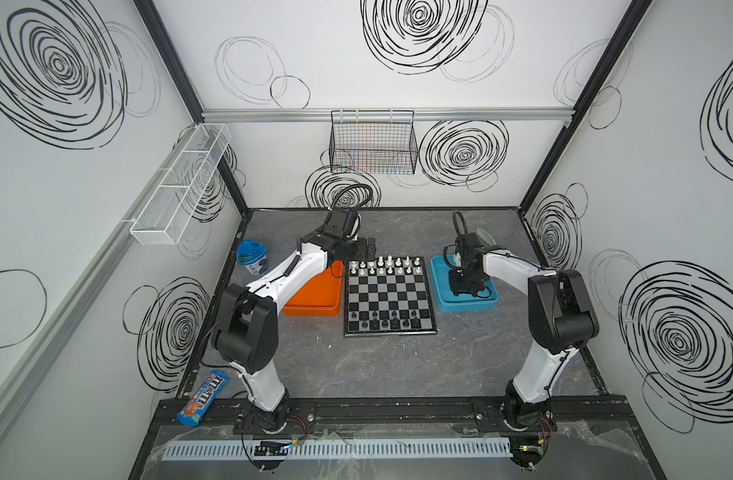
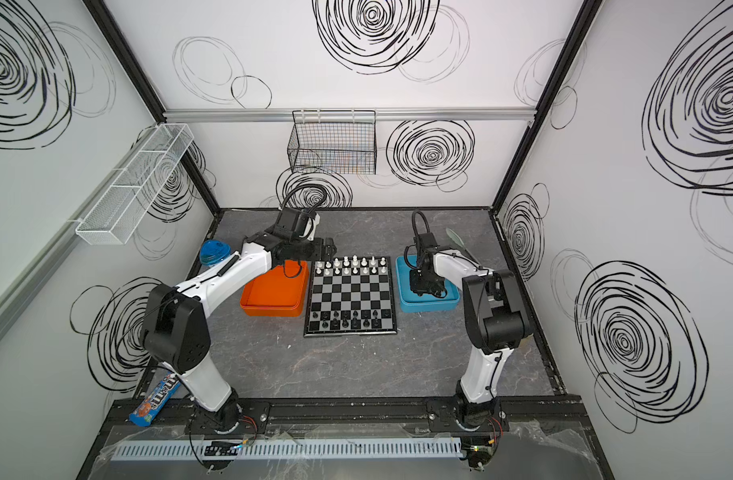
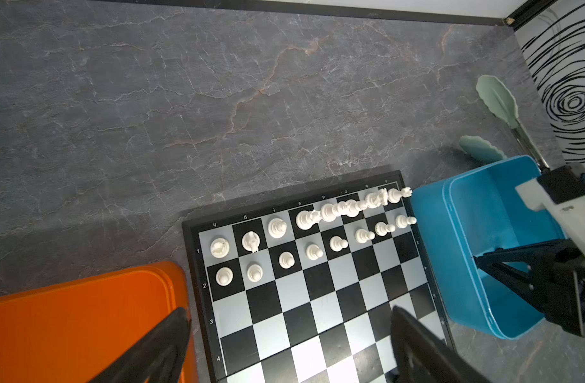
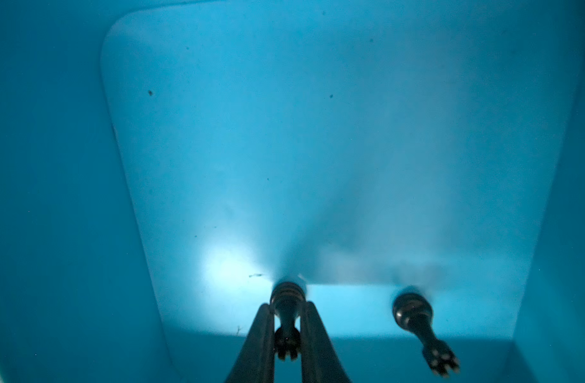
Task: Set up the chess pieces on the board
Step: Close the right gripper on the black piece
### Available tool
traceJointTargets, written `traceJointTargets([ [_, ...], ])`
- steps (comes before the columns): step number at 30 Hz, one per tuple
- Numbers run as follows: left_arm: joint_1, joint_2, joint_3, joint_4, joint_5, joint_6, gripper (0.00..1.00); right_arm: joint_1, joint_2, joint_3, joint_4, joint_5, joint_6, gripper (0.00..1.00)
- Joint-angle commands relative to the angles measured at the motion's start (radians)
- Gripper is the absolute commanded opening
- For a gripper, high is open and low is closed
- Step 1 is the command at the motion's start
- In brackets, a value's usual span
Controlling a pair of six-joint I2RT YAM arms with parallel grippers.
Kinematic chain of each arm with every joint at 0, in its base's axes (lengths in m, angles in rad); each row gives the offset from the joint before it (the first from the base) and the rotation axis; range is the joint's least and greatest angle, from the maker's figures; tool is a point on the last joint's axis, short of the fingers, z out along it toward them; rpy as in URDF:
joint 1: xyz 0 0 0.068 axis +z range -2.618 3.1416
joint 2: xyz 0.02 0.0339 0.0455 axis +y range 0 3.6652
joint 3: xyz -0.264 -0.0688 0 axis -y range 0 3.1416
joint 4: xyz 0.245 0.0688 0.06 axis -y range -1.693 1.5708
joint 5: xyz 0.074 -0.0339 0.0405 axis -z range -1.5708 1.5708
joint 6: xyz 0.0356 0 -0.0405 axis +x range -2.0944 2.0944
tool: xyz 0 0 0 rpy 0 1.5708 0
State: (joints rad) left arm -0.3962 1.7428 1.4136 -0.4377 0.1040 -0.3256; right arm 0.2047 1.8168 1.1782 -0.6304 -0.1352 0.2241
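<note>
The board [image 1: 398, 298] [image 2: 340, 300] lies mid-table. White chess pieces [image 1: 387, 266] [image 3: 286, 259] fill its two far rows, and several black ones [image 1: 383, 321] stand along the near rows. My left gripper [image 1: 367, 247] [image 3: 288, 311] hangs open above the board's far left corner with nothing between its fingers. My right gripper [image 1: 462, 286] [image 4: 287, 308] reaches down into the blue tray [image 1: 439, 301] [image 4: 52, 199]. It is shut on a black crowned piece [image 4: 286, 295]. A second black piece [image 4: 414, 315] sits beside it in the tray.
An orange tray [image 1: 315, 309] [image 3: 69, 315] sits left of the board under the left arm. Behind it is a blue-lidded cup [image 1: 251, 255]. Green tongs [image 3: 497, 99] lie behind the blue tray. A candy bag [image 1: 202, 399] lies near the front left. A wire basket [image 1: 373, 143] hangs on the back wall.
</note>
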Motion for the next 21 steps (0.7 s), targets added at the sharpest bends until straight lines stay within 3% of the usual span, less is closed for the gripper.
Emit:
traceJointTargets([
  [1,0.012,-0.014,-0.010,0.036,-0.001,-0.004,0.97,0.001,-0.018,0.016,-0.033,0.009,-0.004,0.15],
  [21,0.017,-0.016,-0.011,0.040,0.009,-0.008,0.97,-0.004,-0.087,0.129,-0.132,0.014,-0.021,0.15],
])
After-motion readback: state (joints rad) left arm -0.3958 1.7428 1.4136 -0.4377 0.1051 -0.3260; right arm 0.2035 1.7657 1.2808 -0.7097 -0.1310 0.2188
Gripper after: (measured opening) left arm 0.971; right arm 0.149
